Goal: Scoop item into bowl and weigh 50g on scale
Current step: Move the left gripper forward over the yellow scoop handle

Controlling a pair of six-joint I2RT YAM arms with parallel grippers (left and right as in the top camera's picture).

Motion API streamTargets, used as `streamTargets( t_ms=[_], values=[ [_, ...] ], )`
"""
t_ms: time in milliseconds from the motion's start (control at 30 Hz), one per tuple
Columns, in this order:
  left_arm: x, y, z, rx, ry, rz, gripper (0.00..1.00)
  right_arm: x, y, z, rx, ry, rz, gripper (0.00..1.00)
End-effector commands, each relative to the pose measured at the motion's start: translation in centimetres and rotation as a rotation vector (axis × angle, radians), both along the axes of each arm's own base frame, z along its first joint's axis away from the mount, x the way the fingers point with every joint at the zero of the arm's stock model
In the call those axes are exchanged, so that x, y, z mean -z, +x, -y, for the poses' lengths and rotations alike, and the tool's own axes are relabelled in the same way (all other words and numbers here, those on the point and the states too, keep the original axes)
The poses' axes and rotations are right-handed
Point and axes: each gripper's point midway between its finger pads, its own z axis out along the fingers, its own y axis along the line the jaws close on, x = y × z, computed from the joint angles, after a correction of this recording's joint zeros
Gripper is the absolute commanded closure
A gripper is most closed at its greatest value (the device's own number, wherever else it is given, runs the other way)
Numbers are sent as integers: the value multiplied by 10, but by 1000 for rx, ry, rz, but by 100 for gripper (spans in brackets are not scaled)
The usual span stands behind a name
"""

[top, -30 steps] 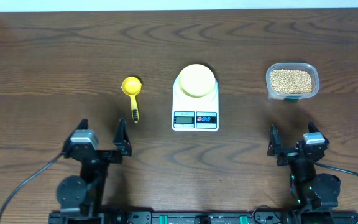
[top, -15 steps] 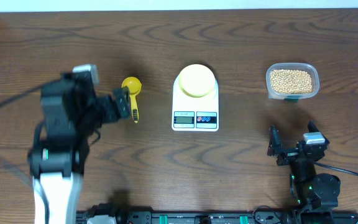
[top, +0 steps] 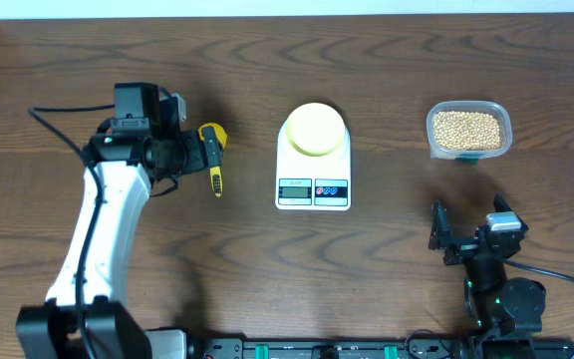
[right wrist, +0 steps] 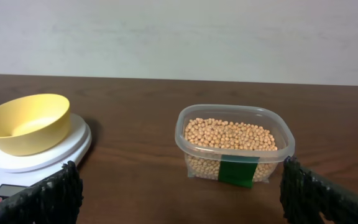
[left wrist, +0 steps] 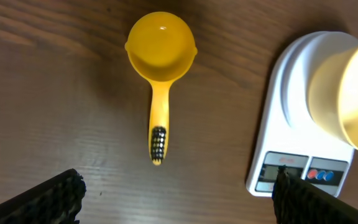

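Left arm stretched across the bench (top: 387, 269), left claw (left wrist: 176, 186) wide apart above a yellow scoop (left wrist: 160, 50), right arm folded low, right claw (top: 469, 227) also apart.

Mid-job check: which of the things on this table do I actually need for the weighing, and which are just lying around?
Needed for the job:
- yellow plastic long-handled scoop
- small round pale yellow bowl, on the white digital kitchen scale
- beige beans in the clear rectangular plastic tub

Just lying about:
- no stray items that I can see, only the rig's black base rail
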Motion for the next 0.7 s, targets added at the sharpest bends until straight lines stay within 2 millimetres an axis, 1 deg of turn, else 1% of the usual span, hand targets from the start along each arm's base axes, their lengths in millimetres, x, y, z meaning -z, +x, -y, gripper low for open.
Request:
streamTargets(
  t_ms=[0, 33, 67, 100, 133, 167, 200, 233, 467, 500, 567, 600, 667],
  values=[
    [5, 6, 0, -1, -15, -17, 2, 1, 0, -2, -5, 10, -5, 1],
    [9, 6, 0, -1, -16, -28, 5, 2, 0, -2, -5, 10, -5, 1],
    [12, 7, 0, -1, -16, -34, 22, 2, 0, -2, -5, 10, -5, 1],
    [15, 7, 0, -1, -16, -41, 49, 1, 0, -2, -5, 10, -5, 1],
    [18, 8, 0, -1, -16, -47, 68, 1, 0, -2, -5, 10, -5, 1],
    [21, 9, 0, -1, -17, -53, 81, 2, 0, -2, -5, 10, -5, 1],
    [24, 10, 0, -1, -17, -58, 90, 2, 0, -2, -5, 11, -5, 1],
    [27, 12, 0, -3, -18, -63, 92, 1, 0, -2, -5, 10, -5, 1],
    [53, 15, 0, -5, -18, -122, 91, 1, 0, -2, -5, 10, -5, 1],
    [58, 17, 0, -4, -17, -127, 89, 1, 0, -2, -5, 11, -5, 1],
    [64, 21, 0, -5, -17, -128, 79, 2, 0, -2, -5, 10, -5, 1],
    [67, 23, -1, -5, -17, -127, 70, 1, 0, -2, -5, 10, -5, 1],
    [72, 27, -1, -4, -16, -121, 57, 2, 0, -2, -5, 10, -5, 1]
  ],
)
